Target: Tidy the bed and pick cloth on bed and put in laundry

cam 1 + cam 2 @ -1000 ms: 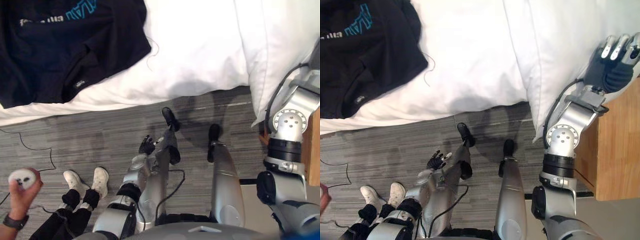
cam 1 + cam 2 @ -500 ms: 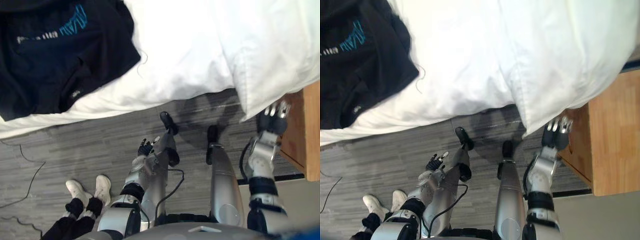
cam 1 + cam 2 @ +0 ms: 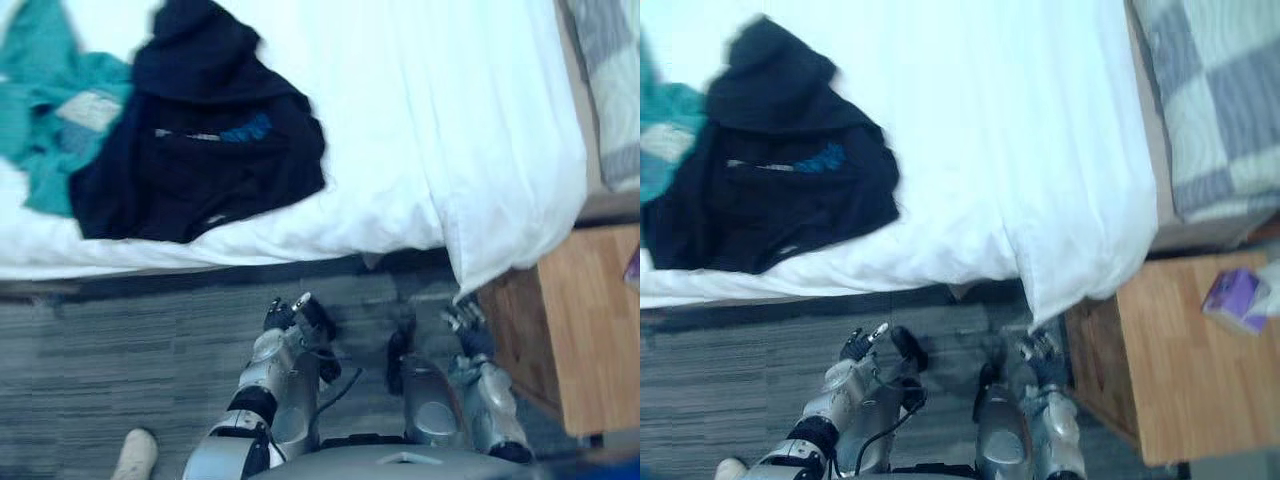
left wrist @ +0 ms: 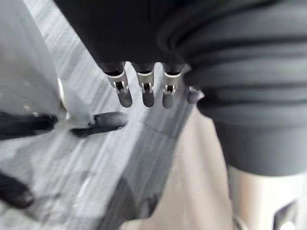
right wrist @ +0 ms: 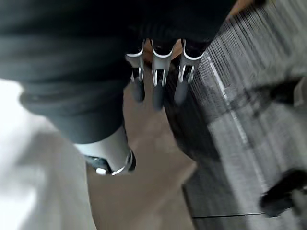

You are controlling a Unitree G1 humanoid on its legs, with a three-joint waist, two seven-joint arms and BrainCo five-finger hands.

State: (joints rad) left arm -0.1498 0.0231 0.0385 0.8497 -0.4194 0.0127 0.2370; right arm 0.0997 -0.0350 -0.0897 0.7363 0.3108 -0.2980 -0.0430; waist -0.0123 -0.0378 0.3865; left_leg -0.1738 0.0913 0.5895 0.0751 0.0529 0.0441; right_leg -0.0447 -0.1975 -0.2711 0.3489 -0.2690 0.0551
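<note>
A dark navy cloth (image 3: 200, 160) with blue print lies crumpled on the white bed (image 3: 420, 120), near its front edge. A teal cloth (image 3: 45, 130) lies beside it at the far left, partly under it. Both hands hang low over the floor in front of the bed, apart from the cloths. My left hand (image 3: 285, 315) is open, its fingers (image 4: 144, 91) straight and empty. My right hand (image 3: 462, 322) hangs below the bed's drooping white corner, beside the nightstand; its fingers (image 5: 158, 84) are straight and hold nothing.
A wooden nightstand (image 3: 1200, 370) stands at the right with a small purple thing (image 3: 1225, 297) on it. A grey checked pillow (image 3: 1220, 110) lies at the bed's far right. A person's white shoe (image 3: 135, 455) shows at the lower left on the grey floor (image 3: 100, 380).
The camera has swung, bringing in more of the bed and the teal cloth. My right arm has come down from the bed's white corner to hang low, its fingers straightened.
</note>
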